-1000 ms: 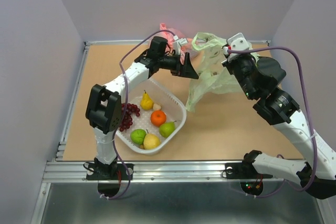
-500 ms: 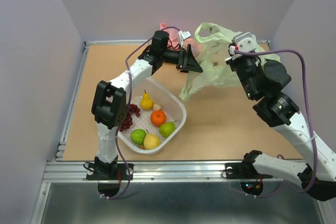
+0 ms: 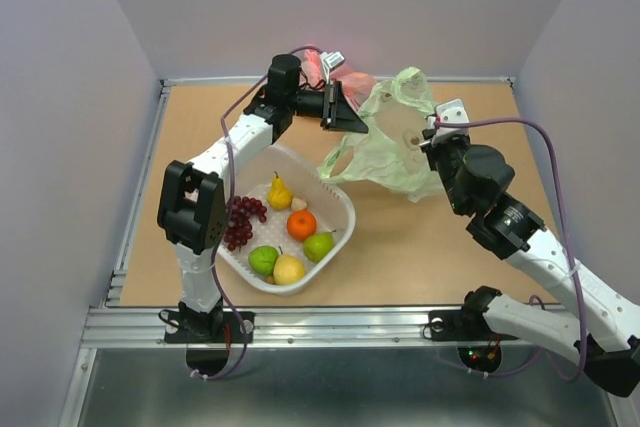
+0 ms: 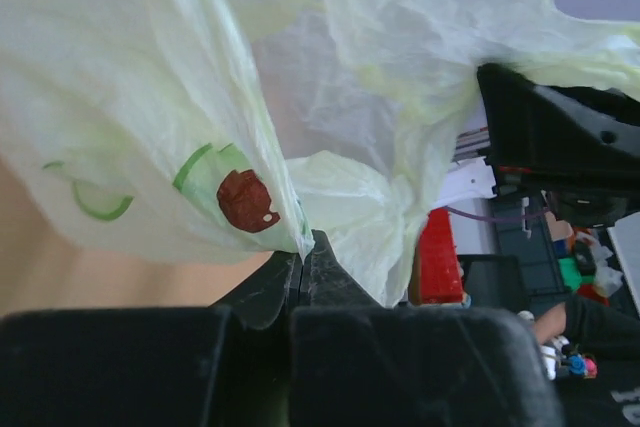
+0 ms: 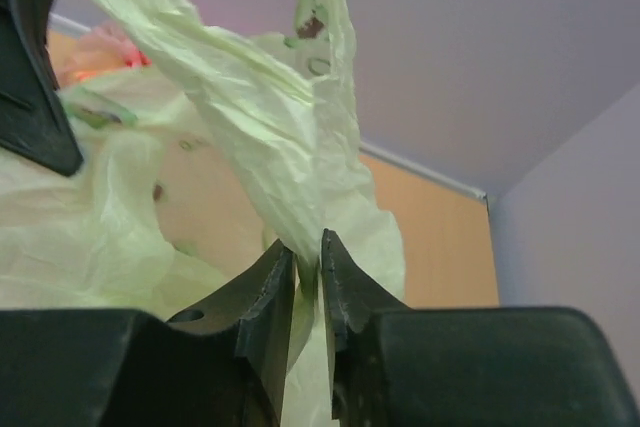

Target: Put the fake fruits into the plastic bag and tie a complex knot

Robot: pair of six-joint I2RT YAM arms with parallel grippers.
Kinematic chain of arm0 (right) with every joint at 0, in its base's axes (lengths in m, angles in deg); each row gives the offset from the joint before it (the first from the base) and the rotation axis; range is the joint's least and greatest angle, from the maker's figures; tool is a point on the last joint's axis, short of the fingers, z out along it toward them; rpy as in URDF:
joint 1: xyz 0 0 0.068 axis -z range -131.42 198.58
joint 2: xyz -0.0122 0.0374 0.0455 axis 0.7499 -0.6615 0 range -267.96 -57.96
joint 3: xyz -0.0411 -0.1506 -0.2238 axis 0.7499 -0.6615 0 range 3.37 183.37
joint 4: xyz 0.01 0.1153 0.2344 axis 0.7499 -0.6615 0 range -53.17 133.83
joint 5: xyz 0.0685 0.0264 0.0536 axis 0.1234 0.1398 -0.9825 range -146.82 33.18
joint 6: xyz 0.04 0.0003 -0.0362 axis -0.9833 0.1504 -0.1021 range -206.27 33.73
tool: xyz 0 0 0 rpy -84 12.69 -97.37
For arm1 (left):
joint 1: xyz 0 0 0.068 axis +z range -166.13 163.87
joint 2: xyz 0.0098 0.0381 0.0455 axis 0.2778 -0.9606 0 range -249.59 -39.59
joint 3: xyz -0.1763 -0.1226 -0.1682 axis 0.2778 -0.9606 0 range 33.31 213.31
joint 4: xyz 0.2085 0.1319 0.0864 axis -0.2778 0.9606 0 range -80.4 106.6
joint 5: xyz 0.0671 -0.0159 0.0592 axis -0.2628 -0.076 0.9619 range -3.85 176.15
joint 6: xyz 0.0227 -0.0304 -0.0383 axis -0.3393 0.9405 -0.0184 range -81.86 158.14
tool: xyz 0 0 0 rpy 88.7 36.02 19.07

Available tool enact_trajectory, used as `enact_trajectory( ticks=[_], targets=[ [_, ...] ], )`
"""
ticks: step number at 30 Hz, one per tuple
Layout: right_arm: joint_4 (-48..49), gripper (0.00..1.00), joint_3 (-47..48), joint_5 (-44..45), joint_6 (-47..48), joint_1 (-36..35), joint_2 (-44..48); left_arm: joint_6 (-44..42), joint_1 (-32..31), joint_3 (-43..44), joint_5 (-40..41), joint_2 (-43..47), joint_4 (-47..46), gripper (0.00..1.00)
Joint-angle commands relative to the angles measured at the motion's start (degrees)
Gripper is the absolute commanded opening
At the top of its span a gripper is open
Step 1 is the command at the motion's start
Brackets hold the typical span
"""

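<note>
The pale green plastic bag [image 3: 385,152] hangs stretched between my two grippers above the table, behind the basket. My left gripper [image 3: 352,119] is shut on the bag's left edge; its fingertips pinch the film [image 4: 130,97] right at the tips of the left gripper [image 4: 302,247]. My right gripper [image 3: 432,133] holds the bag's right side, and a fold of bag [image 5: 260,117] sits between the nearly closed jaws of the right gripper [image 5: 308,247]. The fake fruits lie in the white basket [image 3: 340,197]: grapes [image 3: 242,219], pear [image 3: 279,193], orange [image 3: 301,224], green ones [image 3: 264,259], a yellow one [image 3: 289,269].
A pink tied bag [image 3: 352,82] sits at the back edge behind the left gripper. The basket stands near the left arm's base. Purple walls close in the table on three sides, and a metal rail runs along the near edge.
My left gripper has closed on the bag's edge. The right arm has come down and towards the middle, and the bag now hangs narrower and lower.
</note>
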Motion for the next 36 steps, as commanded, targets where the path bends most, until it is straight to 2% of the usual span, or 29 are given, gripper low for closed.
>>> enact_trajectory(
  ticks=[1,2,4,5,8,10,12,13,14,15,16,18,22,26,32,36],
  targets=[
    [2.9,0.3,-4.1,5.6,-9.4,0.7,2.1,-17.1,-0.2,4.6,3.5,5.9,20.8,0.0],
    [2.9,0.49,-4.8,5.4,-12.1,0.9,2.2,-18.1,-0.1,4.3,6.2,5.9,26.0,0.0],
    [2.8,0.67,-6.3,5.0,-14.6,1.4,2.5,-17.9,0.3,2.5,8.3,6.4,26.9,0.0],
    [2.8,0.84,-7.7,4.5,-15.9,1.5,2.9,-17.7,0.6,1.3,9.0,6.9,27.6,0.0],
    [2.5,1.0,-10.7,1.8,-19.0,2.8,3.3,-18.9,1.1,-0.4,10.9,6.6,30.0,0.0],
    [2.3,1.0,-11.2,-0.1,-19.7,4.7,3.3,-19.3,1.5,-1.4,10.7,6.3,30.5,0.0],
    [-1.6,1.0,-6.7,-7.1,-20.0,7.7,0.5,-19.3,2.0,-3.1,10.2,6.3,30.2,0.0],
    [-5.3,1.0,-2.7,-12.2,-20.4,13.4,-2.2,-19.2,2.2,-3.6,9.5,6.5,30.0,0.0],
    [-9.3,1.0,1.1,-22.7,-21.7,17.0,-4.9,-19.0,2.3,-3.8,9.5,6.5,30.0,0.0],
    [-15.8,1.0,4.7,-27.6,-24.9,20.5,-11.1,-19.0,2.6,-3.7,9.6,6.6,30.1,0.0],
    [-20.9,1.0,12.2,-36.3,-25.6,25.9,-13.9,-18.7,2.8,-3.3,10.1,6.4,30.2,0.0],
    [-23.0,1.0,17.6,-41.6,-25.3,28.7,-17.6,-18.6,3.0,-2.7,10.8,6.2,30.4,0.0],
    [-25.4,1.0,24.1,-50.9,-23.2,29.7,-21.3,-18.2,3.0,-1.5,11.0,5.4,30.3,0.0],
    [-30.7,1.0,25.2,-52.4,-21.1,29.7,-25.0,-18.0,3.0,-0.8,10.8,5.3,29.8,0.0],
    [-30.2,1.0,20.0,-54.0,-17.5,29.7,-24.9,-14.3,2.9,-2.3,9.6,5.7,26.2,0.0],
    [-28.9,1.0,17.4,-50.3,-16.4,29.7,-25.8,-14.4,2.9,-2.9,9.5,5.9,26.2,0.0]
  ],
)
